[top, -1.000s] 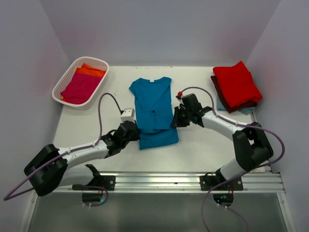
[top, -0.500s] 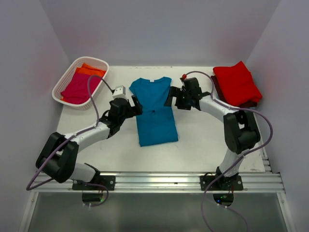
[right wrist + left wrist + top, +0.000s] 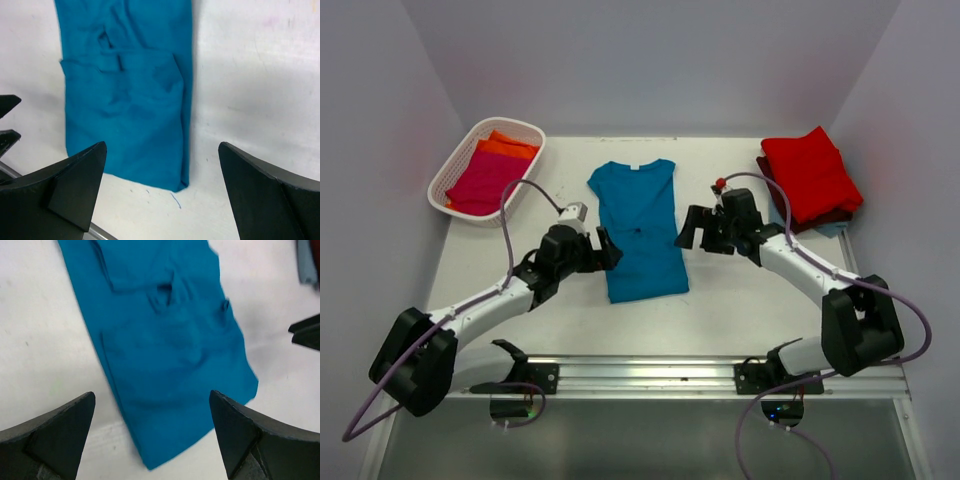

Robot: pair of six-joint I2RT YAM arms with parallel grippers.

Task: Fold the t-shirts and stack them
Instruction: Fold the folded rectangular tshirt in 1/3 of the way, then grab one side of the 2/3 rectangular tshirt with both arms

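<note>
Broadly, the white desk (image 3: 740,290) carries everything. The teal t-shirt (image 3: 640,230) lies flat at its middle, collar toward the far edge and both sleeves folded inward, so it forms one long narrow band. At the far left stands a white lattice basket (image 3: 515,122) holding a magenta shirt (image 3: 485,180) and an orange shirt (image 3: 505,147). At the far right a folded red shirt (image 3: 812,172) tops a pile, with a maroon shirt (image 3: 767,180) and a light blue shirt (image 3: 780,218) showing beneath it.

The left tool (image 3: 608,252) sits just beside the teal shirt's left edge and the right tool (image 3: 686,232) just beside its right edge. Only the top view shows the basket and the whole pile.

The wrist views add detail. Both tools are spread wide and hold nothing, and the teal cloth lies below between the fingers. The left wrist view shows the tucked sleeve edges and small puckers in the cloth. The right wrist view shows the hem corner, with a loose blue thread (image 3: 176,200) on the desk just beside it.
</note>
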